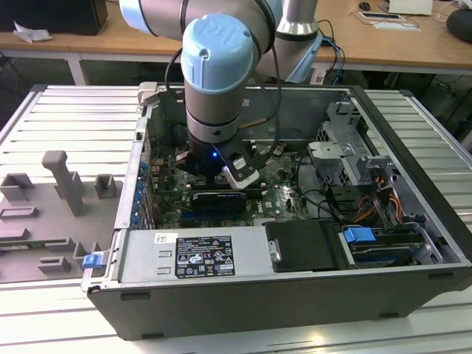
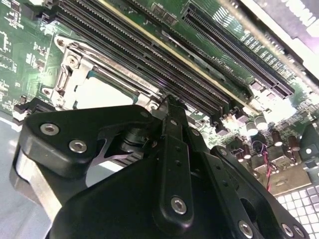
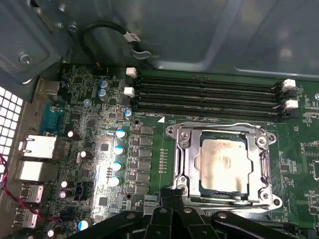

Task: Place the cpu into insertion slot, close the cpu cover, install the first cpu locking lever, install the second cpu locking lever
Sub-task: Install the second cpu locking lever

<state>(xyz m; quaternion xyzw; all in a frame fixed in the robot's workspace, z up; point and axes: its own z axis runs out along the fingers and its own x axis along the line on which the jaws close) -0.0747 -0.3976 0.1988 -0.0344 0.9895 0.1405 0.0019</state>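
The cpu (image 3: 223, 166) lies flat in its socket on the motherboard (image 3: 99, 149), silvery top up, with the cpu cover (image 3: 222, 133) closed down around it as a metal frame. In the second wrist view the cpu (image 2: 102, 92) shows pale inside that frame (image 2: 75, 64). Beside the socket run the long black memory slots (image 3: 204, 97), and beyond it, a row of capacitors (image 3: 118, 157). The gripper (image 3: 172, 199) hangs just at the socket's near edge; its fingers are together. Seen from outside, the arm (image 1: 214, 81) reaches down into the open computer case (image 1: 413, 177).
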